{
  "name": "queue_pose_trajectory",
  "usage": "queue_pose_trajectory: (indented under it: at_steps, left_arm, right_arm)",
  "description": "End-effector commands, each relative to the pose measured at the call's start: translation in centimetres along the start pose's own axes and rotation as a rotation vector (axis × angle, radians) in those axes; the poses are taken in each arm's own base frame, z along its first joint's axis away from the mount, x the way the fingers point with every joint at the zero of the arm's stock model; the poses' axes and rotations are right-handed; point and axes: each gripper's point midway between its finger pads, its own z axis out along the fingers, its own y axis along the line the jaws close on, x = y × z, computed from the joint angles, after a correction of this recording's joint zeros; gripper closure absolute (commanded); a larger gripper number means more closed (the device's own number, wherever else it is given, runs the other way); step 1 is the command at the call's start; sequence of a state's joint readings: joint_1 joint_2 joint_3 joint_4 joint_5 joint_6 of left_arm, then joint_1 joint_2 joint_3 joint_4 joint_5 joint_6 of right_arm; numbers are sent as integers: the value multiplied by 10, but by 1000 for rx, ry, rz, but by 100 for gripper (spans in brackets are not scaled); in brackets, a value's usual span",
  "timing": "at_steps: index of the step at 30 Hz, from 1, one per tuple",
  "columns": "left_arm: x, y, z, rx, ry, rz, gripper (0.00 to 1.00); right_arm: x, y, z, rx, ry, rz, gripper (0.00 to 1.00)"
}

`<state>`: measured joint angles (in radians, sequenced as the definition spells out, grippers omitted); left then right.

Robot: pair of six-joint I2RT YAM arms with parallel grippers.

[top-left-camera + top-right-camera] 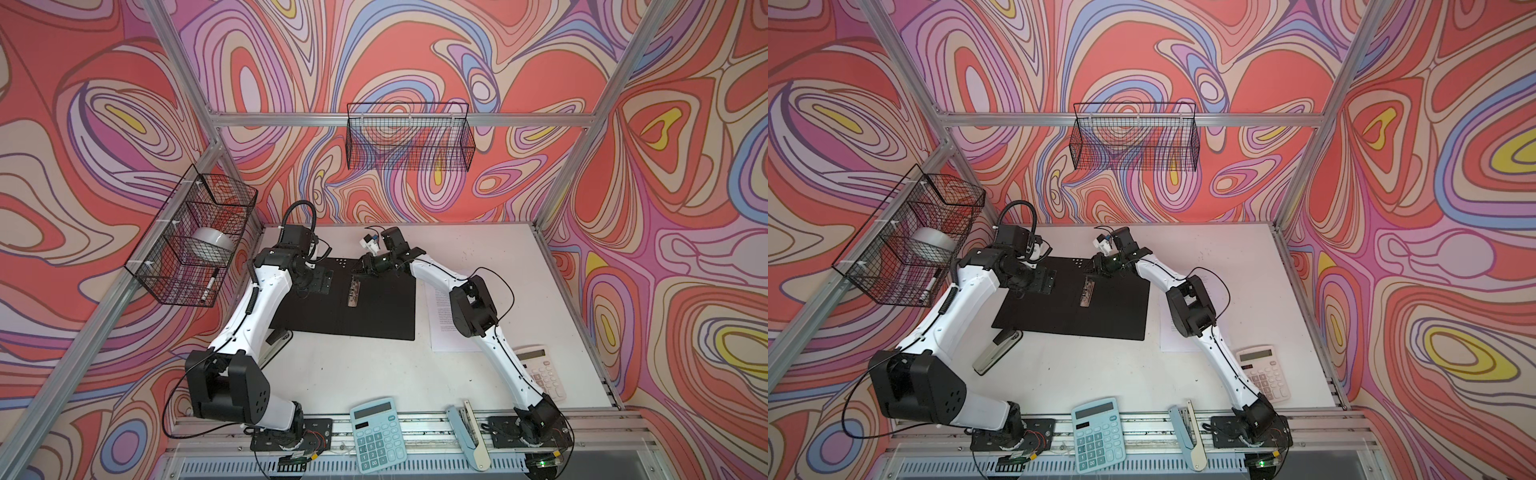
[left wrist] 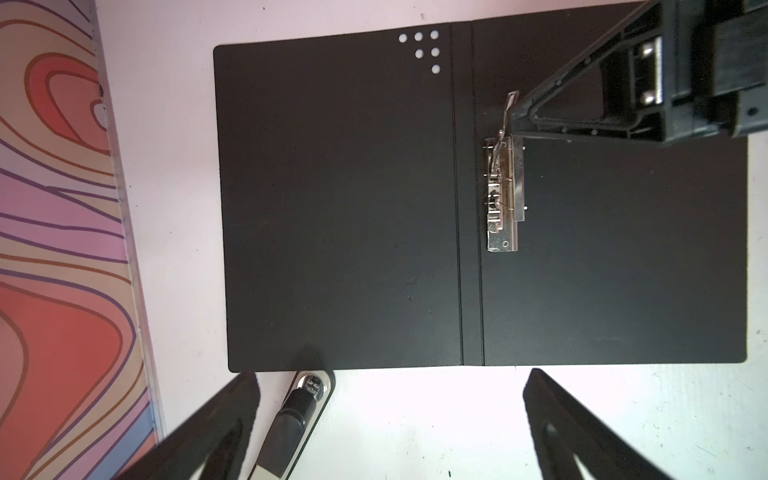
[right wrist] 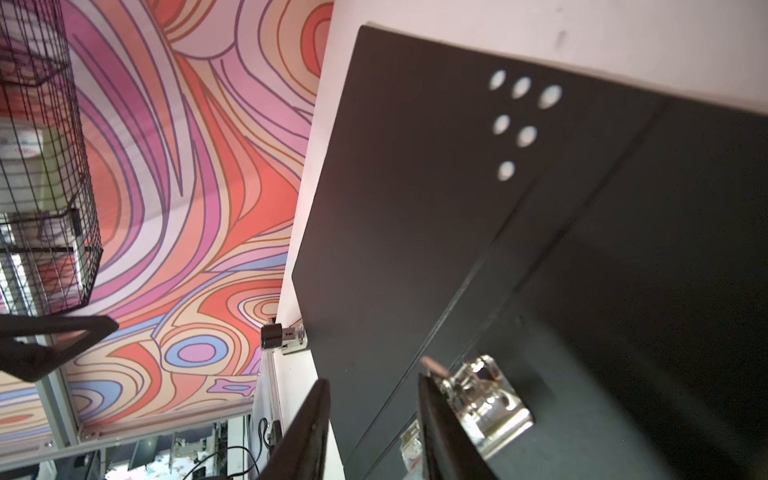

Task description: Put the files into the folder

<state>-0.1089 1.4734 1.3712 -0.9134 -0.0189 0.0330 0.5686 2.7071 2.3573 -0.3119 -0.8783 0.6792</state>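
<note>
A robot lab's test cell: aluminium framing (image 1: 324, 119) carries swirl-printed backdrop walls (image 1: 104, 83) around a white table (image 1: 374, 365) holding office props like a calculator (image 1: 377, 434).

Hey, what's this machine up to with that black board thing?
It's filing papers. The folder lies open on the table, black inside up. The right gripper, jaws apart, is at the lever of the folder's metal clip. The left gripper hovers wide open above the folder. The files lie beside it, not yet in.
</note>
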Motion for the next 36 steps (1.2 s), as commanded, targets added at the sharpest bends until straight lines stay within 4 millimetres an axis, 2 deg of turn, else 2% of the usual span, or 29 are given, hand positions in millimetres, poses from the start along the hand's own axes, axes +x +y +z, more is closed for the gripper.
queue_pose_trajectory:
  at_steps: [1,5,9,12,15,20,25,31,36]
  left_arm:
    - [-1,-7,3,25,-8,33,0]
    - [-1,-14,10,39,2,49,0]
    - [3,-22,18,45,14,28,0]
    - [3,-29,26,45,25,-34,0]
    - [5,-30,35,38,38,-149,0]
    - [13,-42,47,93,94,-293,0]
    - [37,-49,64,99,193,-423,0]
    - [57,-69,75,199,228,-484,0]
    - [64,-72,78,202,251,-484,0]
  right_arm:
    - [-21,12,-14,-21,-55,-25,62]
    - [-32,24,-36,21,-94,-50,62]
    - [-24,21,-63,177,-116,-47,62]
    - [-5,16,-94,331,-132,-45,61]
    - [19,6,-134,504,-156,-21,60]
    - [70,-8,-195,750,-171,44,56]
    - [122,-19,-261,996,-198,127,54]
    - [162,-27,-332,1239,-232,216,51]
    - [187,-43,-363,1281,-260,327,49]
